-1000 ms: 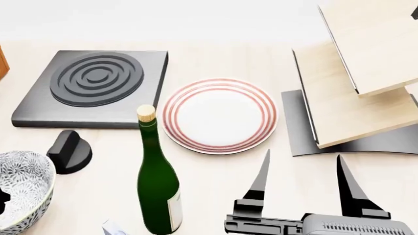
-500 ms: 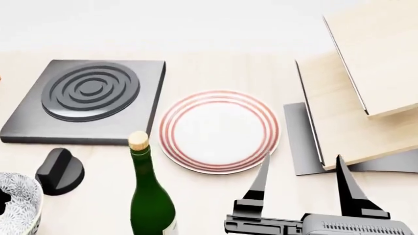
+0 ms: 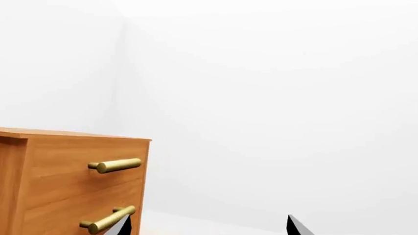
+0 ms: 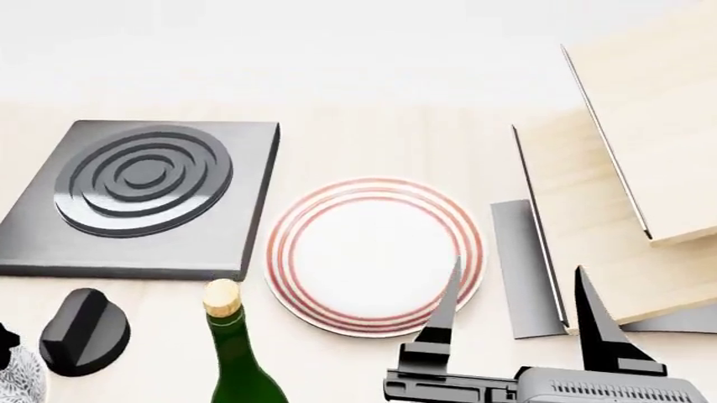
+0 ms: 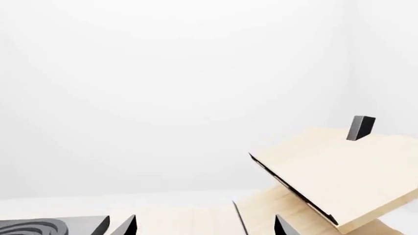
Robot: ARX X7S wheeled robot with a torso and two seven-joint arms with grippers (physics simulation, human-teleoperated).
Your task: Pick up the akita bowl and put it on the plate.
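Head view first: the flat round white plate with thin red rings (image 4: 375, 254) sits mid-frame on the pale wooden table (image 4: 370, 126), right of the square dark grey stove burner (image 4: 140, 195), with a green glass bottle with a cork (image 4: 233, 353) and a black knob (image 4: 84, 330) lower left, only a sliver of the patterned grey-and-white akita bowl (image 4: 20, 379) at the bottom-left edge, and the black right gripper (image 4: 519, 292) at the bottom right, fingers spread apart and holding nothing. Left wrist view just shows an orange-brown wooden cabinet with brass handles (image 3: 72, 186) and the left gripper (image 3: 207, 226) tips poking in well apart, nothing between them. Right wrist view has light wooden slanted shelf boards (image 5: 333, 176) on the right and a corner of the burner at lower left.
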